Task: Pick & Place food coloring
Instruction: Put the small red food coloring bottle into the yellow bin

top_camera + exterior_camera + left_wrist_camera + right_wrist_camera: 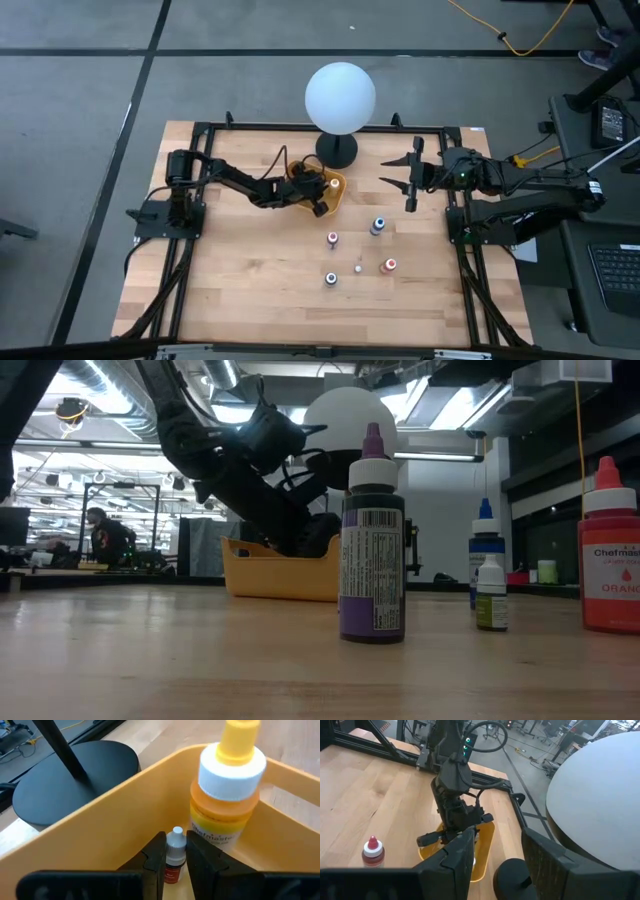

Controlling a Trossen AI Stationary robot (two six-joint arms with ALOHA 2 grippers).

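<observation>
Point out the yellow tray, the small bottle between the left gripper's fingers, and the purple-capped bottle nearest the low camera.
yellow tray (125,805), left wrist view, inner wall.
small white-capped bottle (175,851), left wrist view, its neck, between the left gripper's fingers.
purple-capped bottle (373,575), low view, label on its body.

arms: two, black, jointed, seen with exposed black cables
left gripper (175,862): dark, flat-sided fingers
right gripper (497,857): dark, blocky fingers
indicator: green lights
</observation>
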